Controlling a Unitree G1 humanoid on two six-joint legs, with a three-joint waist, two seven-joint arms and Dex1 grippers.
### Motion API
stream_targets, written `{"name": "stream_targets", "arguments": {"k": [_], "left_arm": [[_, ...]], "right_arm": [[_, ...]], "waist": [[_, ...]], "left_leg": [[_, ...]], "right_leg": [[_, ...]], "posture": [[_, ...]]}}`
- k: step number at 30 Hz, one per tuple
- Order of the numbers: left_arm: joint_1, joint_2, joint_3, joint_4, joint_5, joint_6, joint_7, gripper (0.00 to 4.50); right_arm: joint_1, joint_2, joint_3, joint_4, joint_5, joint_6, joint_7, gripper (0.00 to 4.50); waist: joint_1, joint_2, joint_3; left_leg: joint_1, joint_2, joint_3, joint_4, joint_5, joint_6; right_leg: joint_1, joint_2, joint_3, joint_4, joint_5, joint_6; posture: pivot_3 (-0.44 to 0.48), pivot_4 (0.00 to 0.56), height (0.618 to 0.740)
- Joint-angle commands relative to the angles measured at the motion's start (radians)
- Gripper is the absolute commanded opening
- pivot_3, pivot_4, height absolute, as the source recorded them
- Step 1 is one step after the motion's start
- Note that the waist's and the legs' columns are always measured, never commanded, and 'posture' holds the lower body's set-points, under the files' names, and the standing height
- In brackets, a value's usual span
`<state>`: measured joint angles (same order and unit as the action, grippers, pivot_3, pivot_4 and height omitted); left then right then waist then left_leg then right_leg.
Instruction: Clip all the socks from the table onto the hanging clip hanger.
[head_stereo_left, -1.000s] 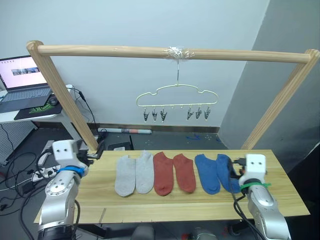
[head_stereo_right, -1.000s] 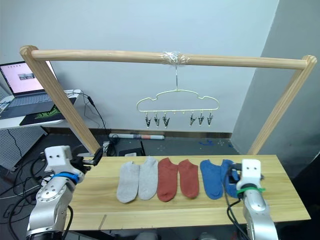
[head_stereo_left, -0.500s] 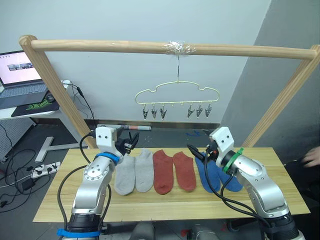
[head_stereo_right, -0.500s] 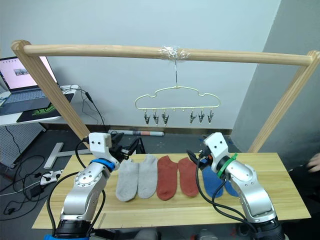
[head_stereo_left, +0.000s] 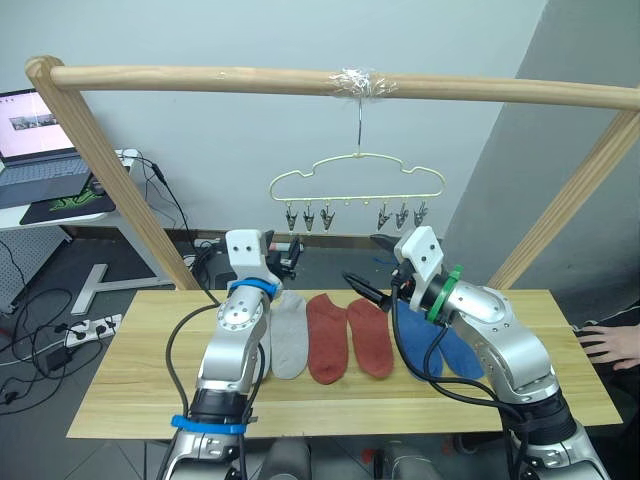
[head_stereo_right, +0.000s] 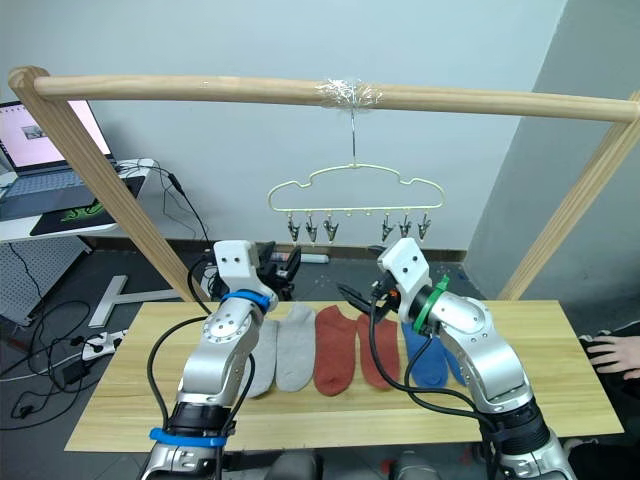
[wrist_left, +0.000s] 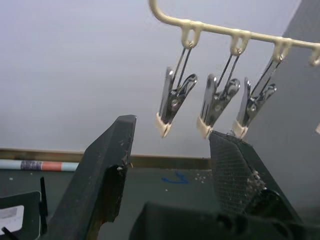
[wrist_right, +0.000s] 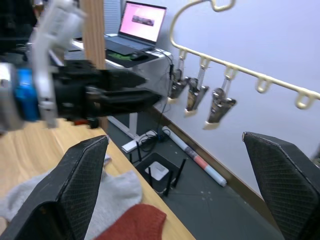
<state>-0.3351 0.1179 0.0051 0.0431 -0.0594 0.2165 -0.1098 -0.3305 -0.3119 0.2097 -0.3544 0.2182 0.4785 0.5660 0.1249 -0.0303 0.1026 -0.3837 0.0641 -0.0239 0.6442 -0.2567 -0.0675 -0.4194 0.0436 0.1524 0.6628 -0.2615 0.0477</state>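
Observation:
Six socks lie in a row on the table (head_stereo_left: 130, 385): two grey (head_stereo_left: 287, 340), two rust red (head_stereo_left: 326, 342) and two blue (head_stereo_left: 420, 345); my left arm covers part of one grey sock. The pale clip hanger (head_stereo_left: 356, 180) hangs from the wooden pole, its metal clips (wrist_left: 172, 102) empty. My left gripper (head_stereo_left: 289, 257) is open in the air above the grey socks, pointing forward toward the left group of clips. Over the red socks my right gripper (head_stereo_left: 366, 267) is raised too, wide open and empty. The right wrist view shows the left gripper (wrist_right: 117, 93) near the clips (wrist_right: 196, 93).
A thick wooden pole frame (head_stereo_left: 300, 83) spans the table, with slanted legs at both ends. A person's hand (head_stereo_left: 606, 346) rests at the table's right end. A laptop (head_stereo_left: 35, 150) sits on a side desk at the far left, with cables on the floor.
Both arms have swung in from the table's ends and lifted, so the grippers now sit above the socks and below the hanger. The head camera has shifted as well.

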Motion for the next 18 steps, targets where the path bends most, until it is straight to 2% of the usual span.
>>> {"name": "stream_targets", "arguments": {"k": [1,8,18], "left_arm": [[-0.055,-0.016,-0.01,0.045,0.032,-0.06,0.028,2.63],[-0.132,-0.035,0.007,0.147,0.073,-0.121,0.102,2.63],[-0.154,-0.027,0.023,0.173,0.1,-0.161,0.16,2.63]], "right_arm": [[-0.038,0.009,-0.012,-0.017,0.014,0.003,-0.002,4.5],[-0.067,0.011,-0.022,-0.027,0.017,0.023,-0.007,4.5],[-0.061,0.006,-0.032,-0.045,0.018,0.037,-0.014,4.5]], "waist": [[-0.003,0.0,0.004],[-0.018,-0.001,0.02],[-0.025,-0.001,0.026]], "left_leg": [[0.0,0.0,0.0,0.0,0.0,0.0],[-0.001,0.0,-0.001,0.0,0.0,0.0],[-0.002,0.0,-0.001,0.0,0.0,0.0]], "right_leg": [[0.0,0.0,0.0,0.0,0.0,0.001],[0.0,0.0,0.0,0.0,0.002,0.0],[-0.001,0.0,0.0,0.0,0.002,0.0]], "posture": [[0.223,0.138,0.74],[0.21,0.145,0.74],[0.202,0.148,0.74]]}}
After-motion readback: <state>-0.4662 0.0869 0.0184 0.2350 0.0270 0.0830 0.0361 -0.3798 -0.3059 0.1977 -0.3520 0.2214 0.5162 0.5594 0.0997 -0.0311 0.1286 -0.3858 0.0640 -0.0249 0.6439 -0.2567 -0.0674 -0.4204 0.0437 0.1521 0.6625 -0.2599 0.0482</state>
